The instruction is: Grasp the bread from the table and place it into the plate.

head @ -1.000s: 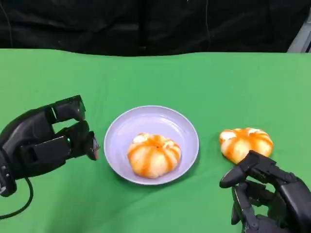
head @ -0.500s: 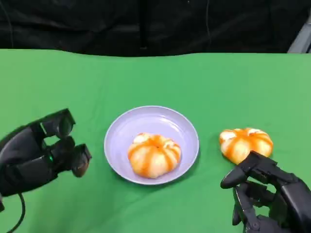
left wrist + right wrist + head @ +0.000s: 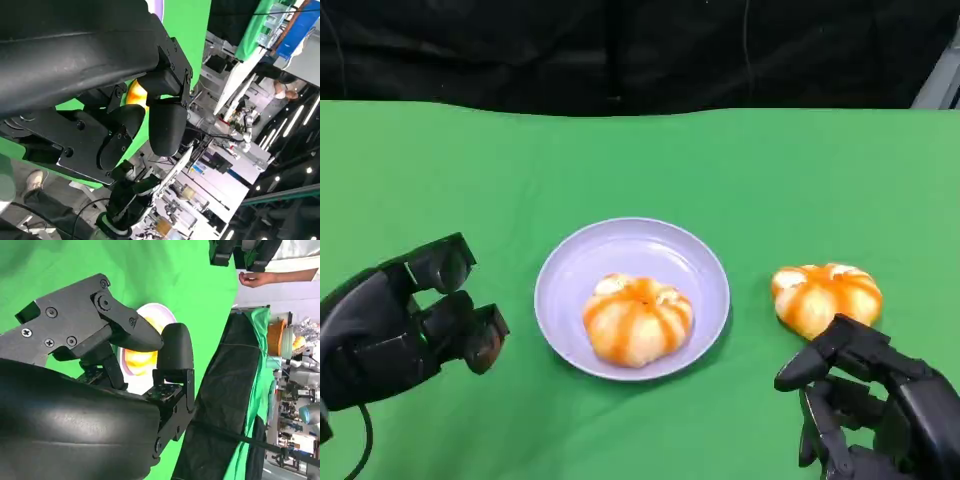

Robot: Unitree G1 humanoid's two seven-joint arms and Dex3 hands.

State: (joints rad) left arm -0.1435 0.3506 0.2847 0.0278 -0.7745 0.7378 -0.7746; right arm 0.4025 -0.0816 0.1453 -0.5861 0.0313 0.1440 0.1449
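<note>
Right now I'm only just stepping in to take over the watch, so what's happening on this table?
A humanoid robot is putting bread onto a plate. One bread already lies in the purple plate. A second bread sits on the green table, apart from the plate on its right side. The right hand hovers just in front of it, holding nothing. The left hand is beside the plate, empty too.

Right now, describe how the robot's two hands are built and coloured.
Both hands are black. The left hand has a smooth rounded shell, thick blunt fingers and a thin black cable looping below it. The right hand looks more angular, with flat plate-like links. The right wrist view shows visible screw heads on its fingers.
</note>
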